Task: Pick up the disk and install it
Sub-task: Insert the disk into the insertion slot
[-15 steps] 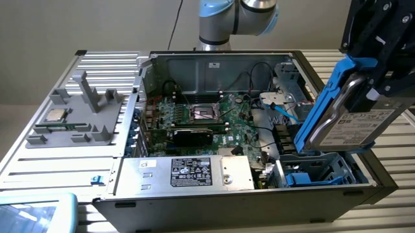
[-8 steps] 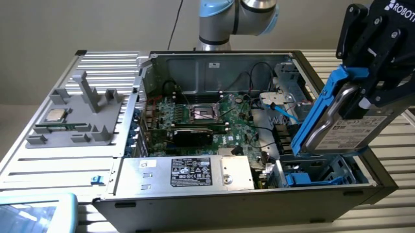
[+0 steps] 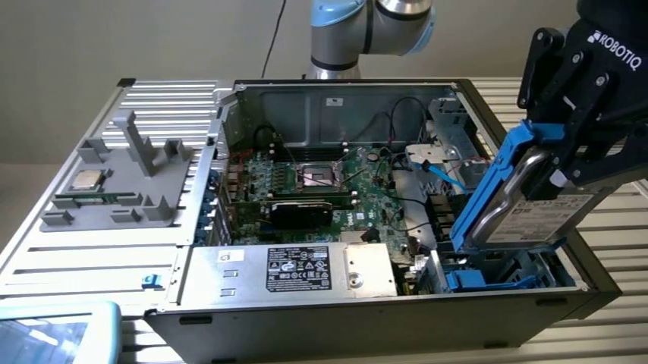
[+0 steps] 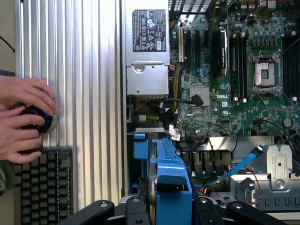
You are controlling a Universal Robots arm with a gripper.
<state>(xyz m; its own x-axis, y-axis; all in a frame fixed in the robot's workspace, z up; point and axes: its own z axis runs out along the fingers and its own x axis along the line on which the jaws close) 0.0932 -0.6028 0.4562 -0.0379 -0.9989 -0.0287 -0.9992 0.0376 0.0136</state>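
**Disk held over the bay**

The gripper [image 3: 555, 163], marked ROBOTIQ, had its fingers pinching the disk [image 3: 542, 216] by its blue carrier. The disk stood on edge, tilted, with its white label showing. It hung just above the blue bay [image 3: 486, 279], at the near corner of the case [image 3: 354, 318] on the exterior view's right. The board [image 4: 225, 108] read DELL.

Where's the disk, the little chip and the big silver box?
disk [image 3: 547, 216]: exterior view, on its white label.
little chip [image 3: 83, 180]: exterior view, on its silver top.
big silver box [image 3: 299, 267]: exterior view, on its black label.
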